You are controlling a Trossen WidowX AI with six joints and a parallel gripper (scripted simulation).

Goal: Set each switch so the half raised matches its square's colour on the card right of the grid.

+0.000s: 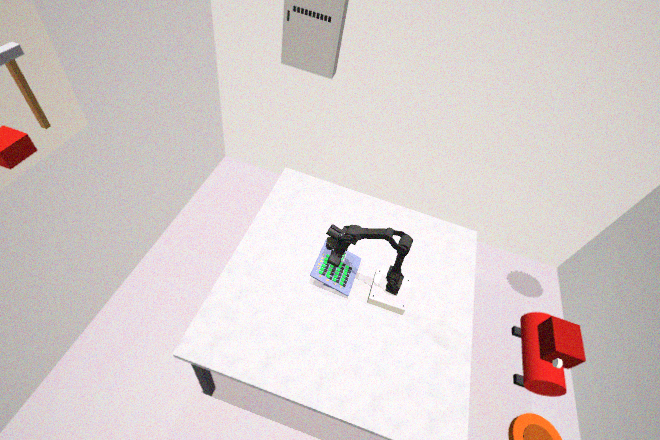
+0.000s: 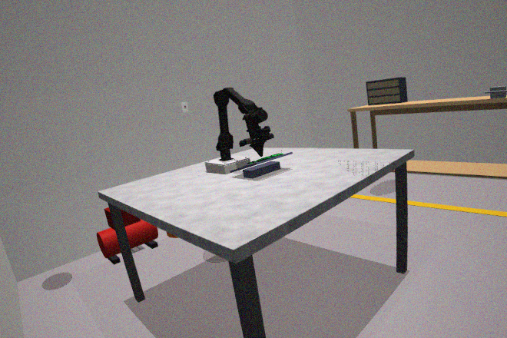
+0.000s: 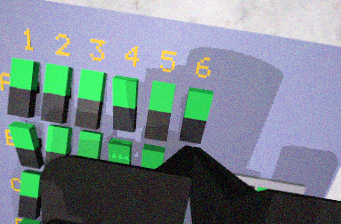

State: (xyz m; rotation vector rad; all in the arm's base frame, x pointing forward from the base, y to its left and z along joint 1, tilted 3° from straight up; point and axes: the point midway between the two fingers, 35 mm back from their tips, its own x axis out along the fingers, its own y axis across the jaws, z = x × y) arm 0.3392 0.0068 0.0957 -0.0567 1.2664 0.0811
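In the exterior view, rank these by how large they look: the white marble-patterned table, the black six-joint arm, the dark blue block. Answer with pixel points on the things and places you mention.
1. White marble-patterned table [image 1: 289, 321] [image 2: 206, 211]
2. Black six-joint arm [image 1: 375, 232] [image 2: 223, 119]
3. Dark blue block [image 2: 261, 170]

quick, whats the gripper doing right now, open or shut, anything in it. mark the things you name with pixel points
Gripper [image 1: 334, 262] [image 2: 260, 154] [image 3: 190, 154]: closed, holding nothing, its tip over the switch panel [image 1: 348, 293] [image 2: 288, 154] [image 3: 311, 65].
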